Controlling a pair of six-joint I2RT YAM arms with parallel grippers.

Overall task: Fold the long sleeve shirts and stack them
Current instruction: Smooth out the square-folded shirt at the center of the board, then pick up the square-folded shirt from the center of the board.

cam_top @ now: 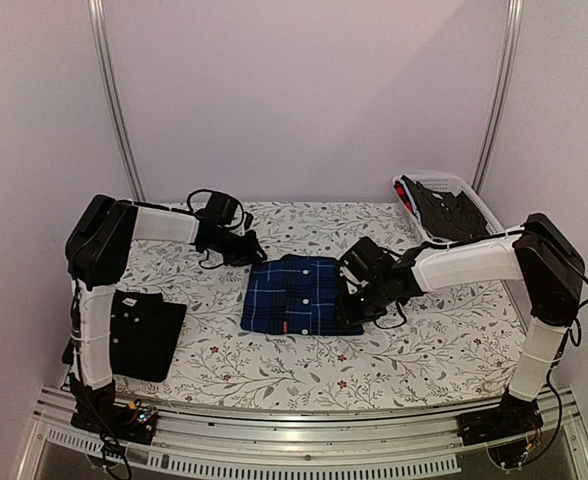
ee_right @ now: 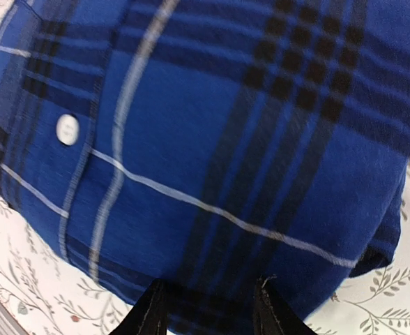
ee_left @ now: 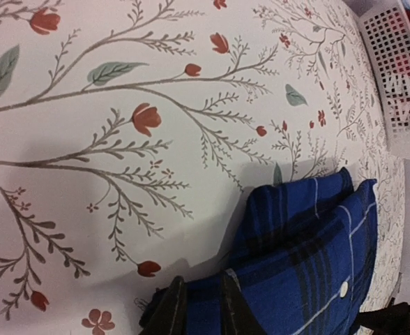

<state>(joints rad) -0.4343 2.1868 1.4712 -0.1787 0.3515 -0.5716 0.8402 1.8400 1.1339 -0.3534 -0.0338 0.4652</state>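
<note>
Top external: high at the near side, facing down and forward over the whole floral-print tablecloth (cam_top: 424,345). Left wrist: low, looks along the cloth toward folded blue plaid cloth shirt (ee_left: 309,258) and white plastic lattice basket (ee_left: 399,77). Right wrist: very close above same shirt, which fills the frame. Shirt is in all three views.

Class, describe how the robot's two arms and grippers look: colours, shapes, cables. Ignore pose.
Both the left arm and right arm have white covered links between bulky black joints, with black cables looping loosely alongside. The left gripper and right gripper are black, each ending in two thin, tapering fingers.
</note>
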